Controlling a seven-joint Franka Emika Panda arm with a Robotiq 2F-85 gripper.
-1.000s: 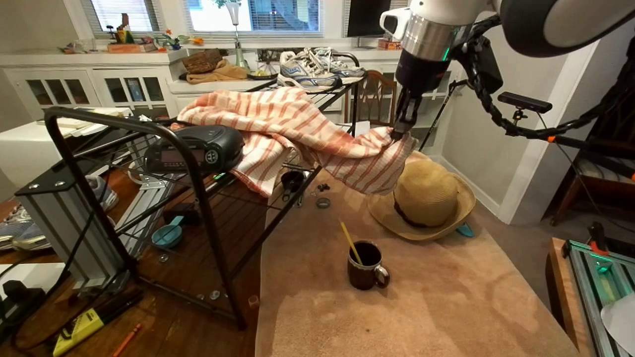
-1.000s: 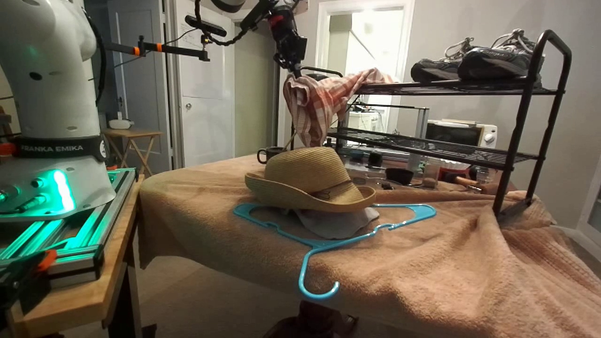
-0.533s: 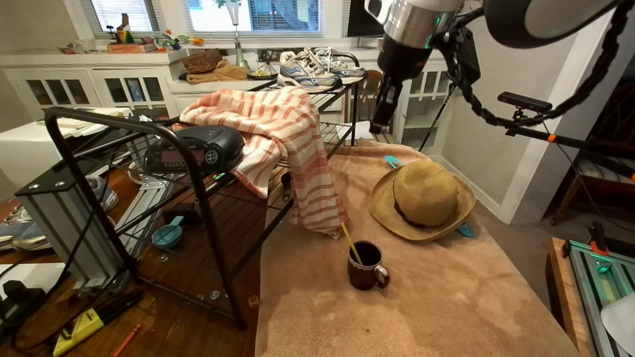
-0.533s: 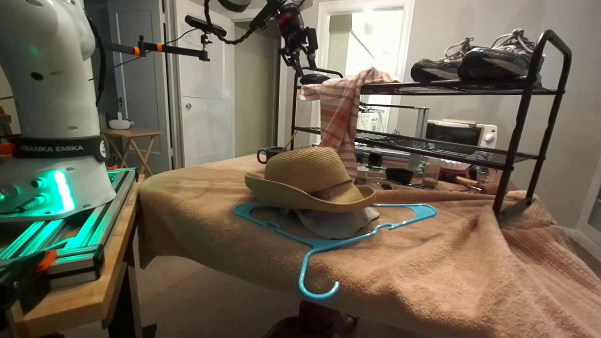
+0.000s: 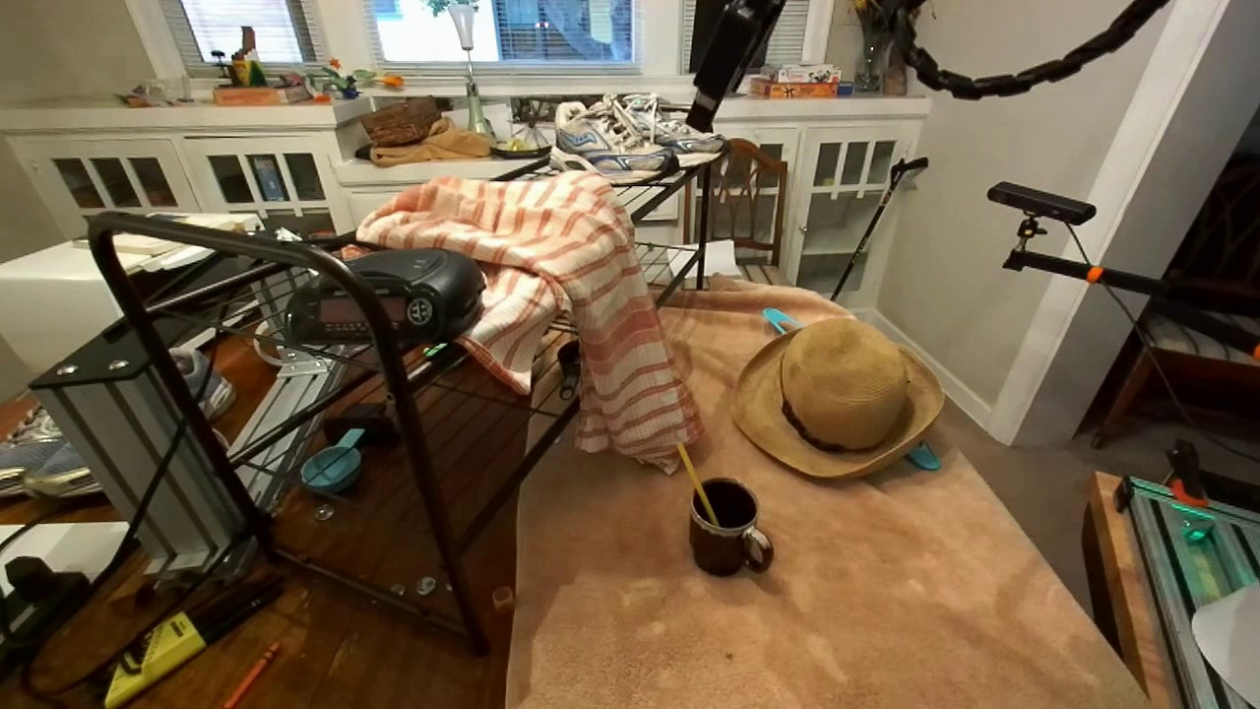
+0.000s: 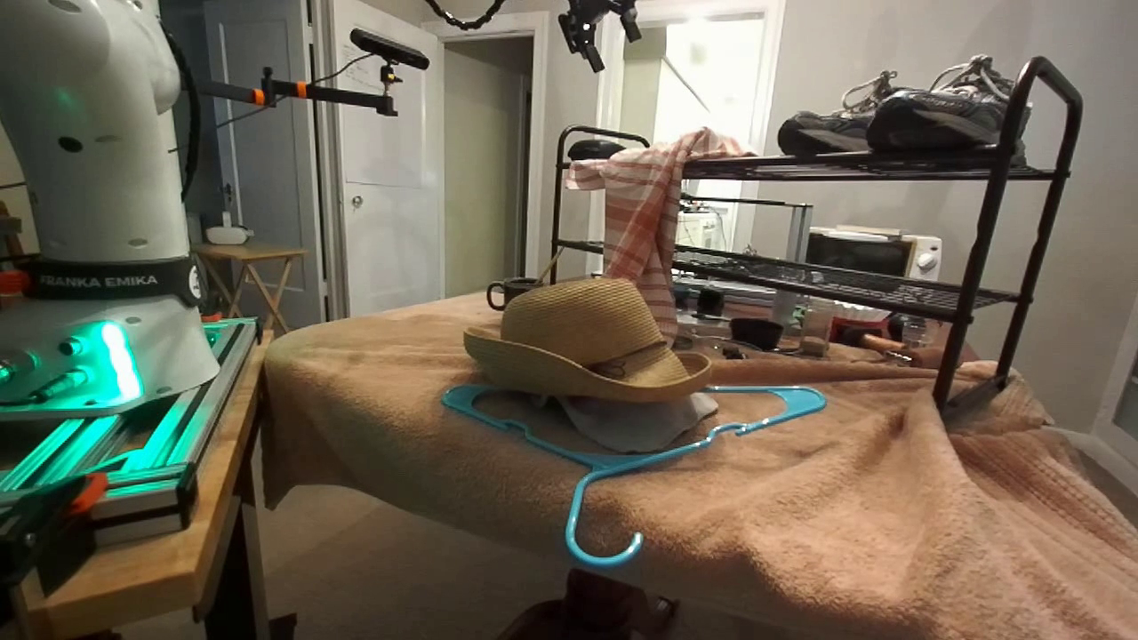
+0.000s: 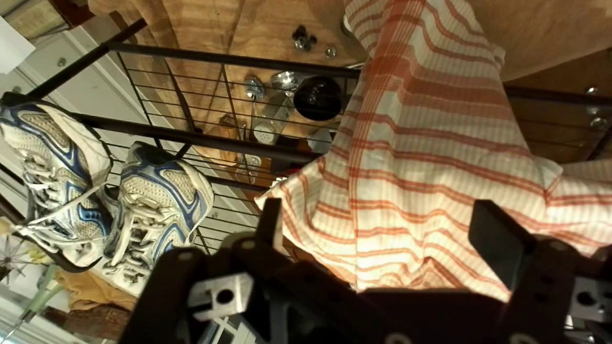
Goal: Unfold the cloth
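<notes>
The gripper (image 7: 377,227) is hovering high, its fingers (image 7: 502,248) standing wide apart, and it is gripping nothing! Below it, well apart, the striped cloth (image 7: 430,143) is draping over the top shelf of the rack (image 5: 432,502), its long tail hanging past the edge toward the table cover (image 5: 837,611). In the wrist view that long axis is running from between the fingers out through the frame's top, tail end farthest away. With only one arm in play, I'm reckoning any further spreading is calling for a straight drop onto the rumpled shelf end, not a chase after the tail.

Lettering next! Beside the cloth, the clock radio (image 5: 421,284) is showing marks too small to read. Along the shelf, the sneakers (image 5: 615,153) are wearing a blurred side logo. Lower down, a yellow packet (image 5: 162,655) is carrying print I'm not making out. And over at the far end, the robot's base band (image 6: 107,281) is spelling FRANKA EMIKA, crystal clear!
</notes>
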